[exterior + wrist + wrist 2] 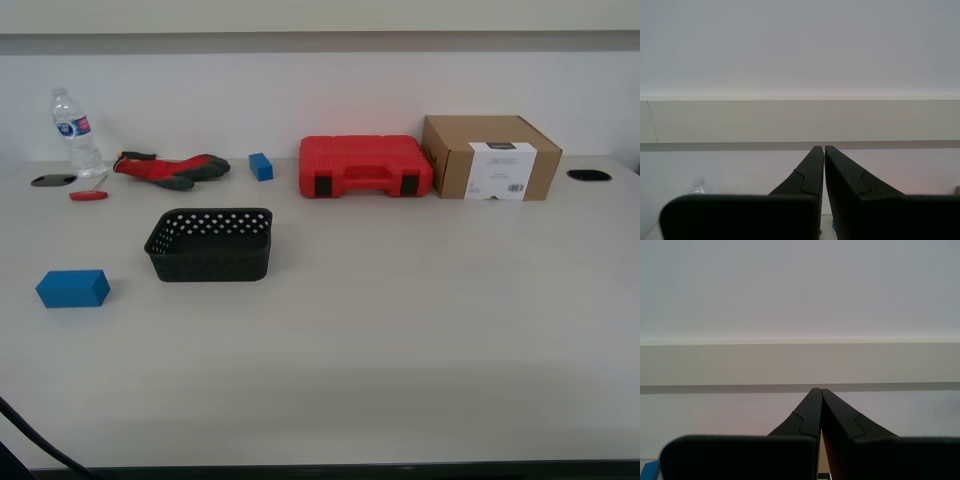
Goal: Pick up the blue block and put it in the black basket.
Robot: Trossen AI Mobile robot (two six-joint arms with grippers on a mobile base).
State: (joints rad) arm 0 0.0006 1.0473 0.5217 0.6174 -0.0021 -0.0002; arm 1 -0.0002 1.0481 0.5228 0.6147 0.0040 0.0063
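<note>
The blue block (73, 288) lies on the table near the exterior view's left, a little in front of and to the left of the black basket (211, 243). The basket stands upright and holds nothing that I can see. No gripper shows in the exterior view. In the first wrist view my first gripper (823, 148) is shut with nothing between its fingers, pointing at the wall. In the second wrist view my second gripper (817, 389) is shut and empty, also facing the wall.
A smaller blue block (261, 166), a red tool case (365, 166), a cardboard box (490, 157), red and grey gloves (170, 168), a water bottle (75, 132) and a small red tool (88, 195) line the table's back. A cable (30, 440) crosses the lower left corner.
</note>
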